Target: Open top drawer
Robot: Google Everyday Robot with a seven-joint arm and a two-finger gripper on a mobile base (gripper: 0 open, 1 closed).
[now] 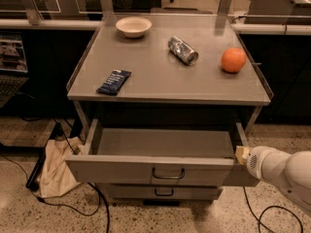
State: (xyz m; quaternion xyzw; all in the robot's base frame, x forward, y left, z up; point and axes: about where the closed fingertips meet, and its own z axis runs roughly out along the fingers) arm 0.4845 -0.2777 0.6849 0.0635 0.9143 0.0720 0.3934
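The top drawer (121, 170) stands pulled out from the grey cabinet. Its plain grey tray (165, 143) shows, with nothing in it that I can see. A dark loop handle (168, 174) sits at the middle of its front. A narrower drawer (163, 192) with a smaller handle shows below it. My gripper (241, 155) is at the drawer's right front corner, on the end of the white arm (286, 171) that comes in from the lower right. Only a pale tip of the gripper shows beside the drawer's right side.
On the cabinet top lie a white bowl (133, 26), a silver can (182, 50) on its side, an orange (233, 60) and a dark blue snack bar (113, 81). A cloth bag (56, 166) and cables (73, 205) lie on the floor at the left.
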